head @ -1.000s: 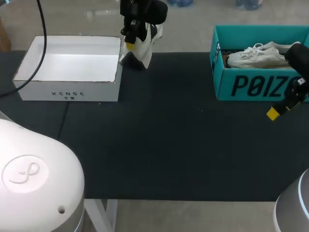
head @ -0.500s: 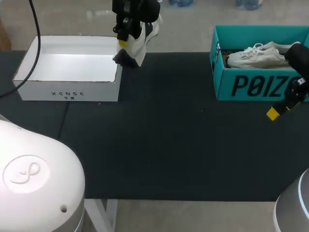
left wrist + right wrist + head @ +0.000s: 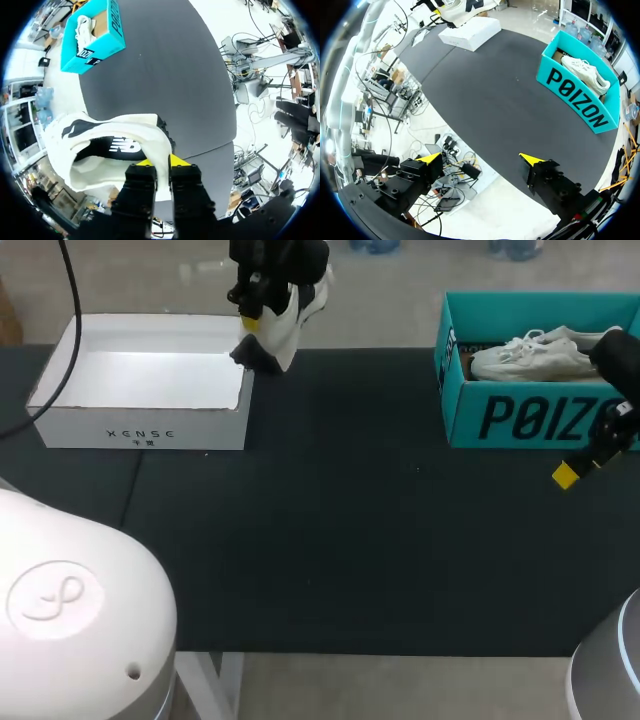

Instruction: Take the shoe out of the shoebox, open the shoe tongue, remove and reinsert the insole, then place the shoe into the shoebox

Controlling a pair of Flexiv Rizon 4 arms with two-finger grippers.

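Black mat (image 3: 330, 520) separates white shoebox (image 3: 140, 430) from teal shoebox (image 3: 520, 420).

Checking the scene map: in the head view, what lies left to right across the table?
white shoebox → black-and-white shoe clamped in the left gripper → teal shoebox holding a white sneaker

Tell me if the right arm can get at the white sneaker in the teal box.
Probably yes: the right pincer hangs open close by the open-topped teal box, and nothing covers the white sneaker.

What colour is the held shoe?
The shoe is cream with black trim; left wrist view shows it best.
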